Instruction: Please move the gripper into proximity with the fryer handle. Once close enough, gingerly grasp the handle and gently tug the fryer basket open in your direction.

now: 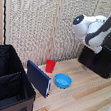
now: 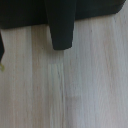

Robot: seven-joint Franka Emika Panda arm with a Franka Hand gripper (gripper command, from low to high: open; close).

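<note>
The fryer handle (image 2: 62, 27) shows in the wrist view as a stubby black bar jutting from the black face of the fryer basket (image 2: 25, 12) over pale wood. A dark sliver at the frame's edge may be one finger (image 2: 1, 50). Nothing grips the handle in this view. In the exterior view the black fryer (image 1: 105, 61) stands at the exterior view's right, with my gripper (image 1: 95, 47) hanging just in front of its upper face. The fingers are too small and blurred to read there, and the handle is hidden behind the arm.
A large black fabric case (image 1: 7, 82) fills the exterior view's left, with a blue panel (image 1: 38, 78) standing beside it. A red cup (image 1: 50, 66) and a blue bowl (image 1: 62, 81) stand mid-table on the wooden top (image 1: 80, 103). Wicker screens (image 1: 36, 18) back the scene.
</note>
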